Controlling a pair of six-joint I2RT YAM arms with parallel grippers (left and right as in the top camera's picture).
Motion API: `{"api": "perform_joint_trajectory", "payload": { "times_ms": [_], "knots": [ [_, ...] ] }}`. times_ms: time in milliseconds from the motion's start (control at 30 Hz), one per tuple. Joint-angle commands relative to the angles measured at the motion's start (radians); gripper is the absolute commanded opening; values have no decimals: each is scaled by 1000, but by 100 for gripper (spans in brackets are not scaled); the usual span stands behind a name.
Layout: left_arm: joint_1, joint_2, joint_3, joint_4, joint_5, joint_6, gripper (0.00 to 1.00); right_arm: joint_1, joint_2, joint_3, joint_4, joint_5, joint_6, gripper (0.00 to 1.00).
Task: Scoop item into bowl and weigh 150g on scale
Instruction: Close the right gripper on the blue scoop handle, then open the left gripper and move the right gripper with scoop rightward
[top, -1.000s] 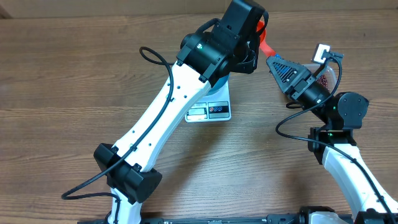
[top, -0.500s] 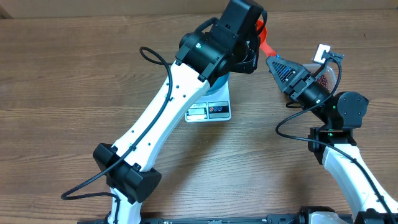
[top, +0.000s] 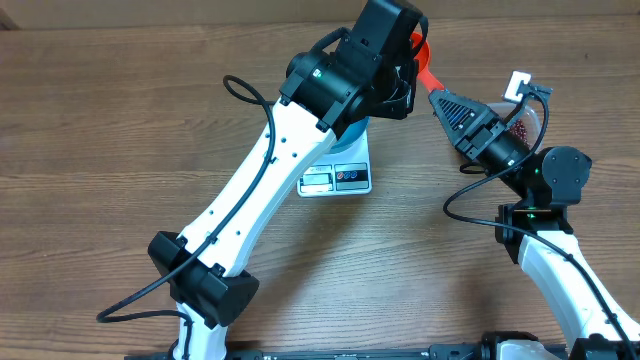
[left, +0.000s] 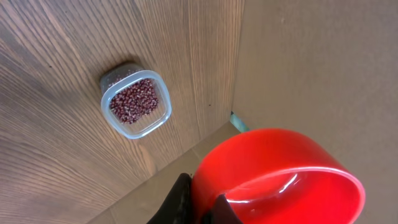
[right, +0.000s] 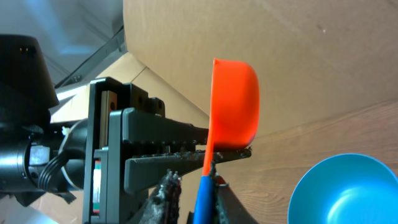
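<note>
Gripping a glossy red-orange plastic scoop (left: 280, 168) at the base of its cup, the black left fingers (left: 182, 198) are closed tight on it. The cup is round and smooth-walled, with a bright highlight on its inner rim, and it is raised clear of the counter (top: 120, 130).

The right fingers (right: 169, 194) have a rough, worn-looking surface. They stand close on either side of the scoop's thin handle, where a blue strip continues the handle's line. I cannot tell whether they are actually pinching it.

The item, small roundish dark red-brown beans (left: 134, 102), lies in a loose heap inside a clear rounded-rectangular plastic tub (left: 132, 133). The tub sits on the counter at the far right, near a plain brown cardboard wall (left: 311, 62).

The bowl (right: 342, 186) is bright blue, round and deep, with a glossy interior. It shows at the low right corner of the right wrist view and is apart from the scoop. In the overhead view the left arm covers it.

The scale (top: 340, 172) is flat, white and rectangular and lies mid-counter, partly under the left arm. Its near edge carries a display panel and dark buttons, with markings too small to read.

The counter is brown wood-grain laminate with long streaks.
</note>
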Motion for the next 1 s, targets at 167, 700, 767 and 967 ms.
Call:
{"api": "perform_joint_trajectory", "payload": {
  "times_ms": [167, 700, 767, 967],
  "knots": [
    [5, -17, 19, -15, -5, -9, 12, 6, -8, 18, 16, 3, -57, 4],
    [5, -17, 19, -14, -5, 4, 100, 4, -8, 18, -90, 43, -127, 4],
    [5, -17, 19, -15, -5, 12, 100, 3, -8, 18, -116, 55, -151, 4],
    [5, -17, 19, -15, -5, 238, 100, -58, -8, 18, -208, 46, -230, 4]
  ]
}}
